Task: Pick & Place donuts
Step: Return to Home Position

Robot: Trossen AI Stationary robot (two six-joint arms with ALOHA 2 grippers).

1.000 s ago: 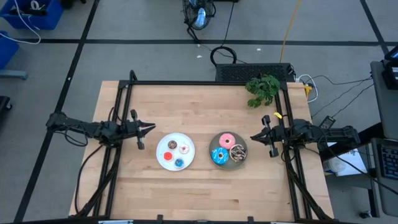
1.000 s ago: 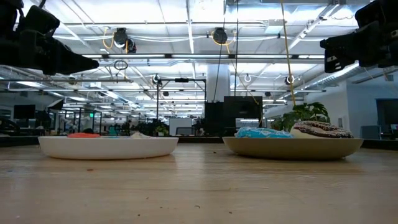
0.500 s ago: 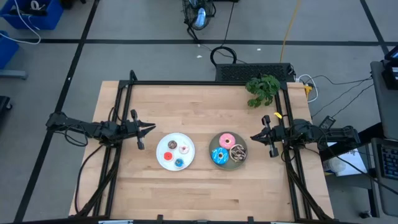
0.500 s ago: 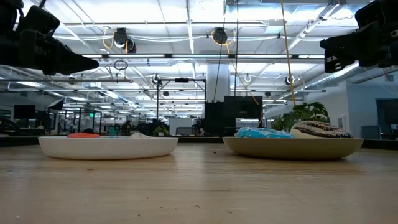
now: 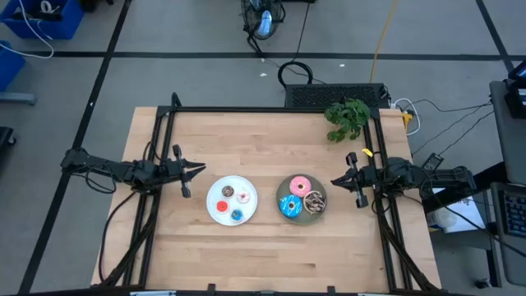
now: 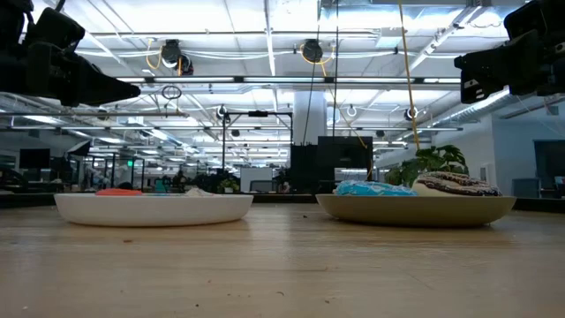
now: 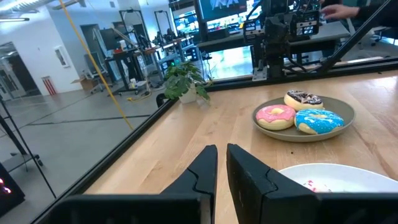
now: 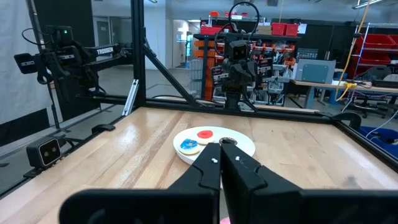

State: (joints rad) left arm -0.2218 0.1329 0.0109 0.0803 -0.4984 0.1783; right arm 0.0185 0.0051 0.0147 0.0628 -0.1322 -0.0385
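The white plate carries the four tiny donuts: red, brown, whitish-pink and light blue. To its right, the grey plate bears the pink-iced donut, the blue donut and the brown sprinkled donut. My left gripper hovers slightly open above the table, left of the white plate. My right gripper hovers shut, right of the grey plate. The left wrist view shows the grey plate's rim; the right wrist view shows the white plate.
A green plant stands at the table's far right corner. A black frame rail runs along the far edge, with rails down both sides. Bare wood lies near the front edge and between the plates and the far rail.
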